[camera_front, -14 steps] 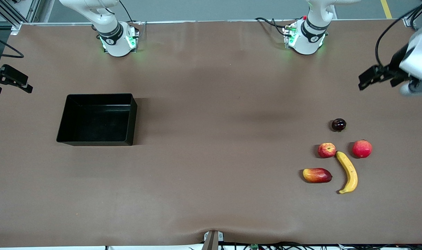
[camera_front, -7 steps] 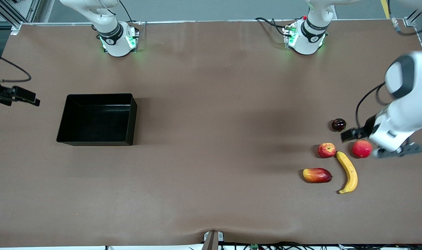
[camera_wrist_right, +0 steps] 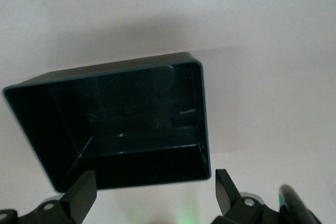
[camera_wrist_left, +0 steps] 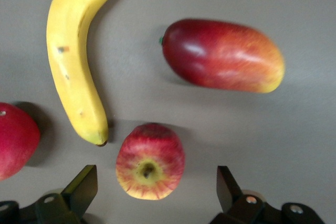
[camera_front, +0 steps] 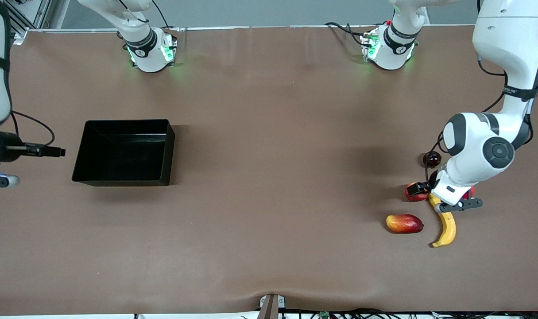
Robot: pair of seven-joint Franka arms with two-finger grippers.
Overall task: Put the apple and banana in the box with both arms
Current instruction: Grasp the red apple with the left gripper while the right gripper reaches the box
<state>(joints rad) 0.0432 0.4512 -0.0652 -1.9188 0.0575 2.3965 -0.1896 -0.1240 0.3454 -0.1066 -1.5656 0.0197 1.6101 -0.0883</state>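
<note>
Under the left pincer [camera_wrist_left: 152, 190], apple [camera_wrist_left: 150, 160] half hidden, fingers spread

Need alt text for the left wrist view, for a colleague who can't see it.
The left gripper hangs open over the apple, one finger on either side, touching nothing. The banana lies beside the apple, a red-yellow mango past it, and a plain red fruit at the picture's edge, all on the brown table.
</note>
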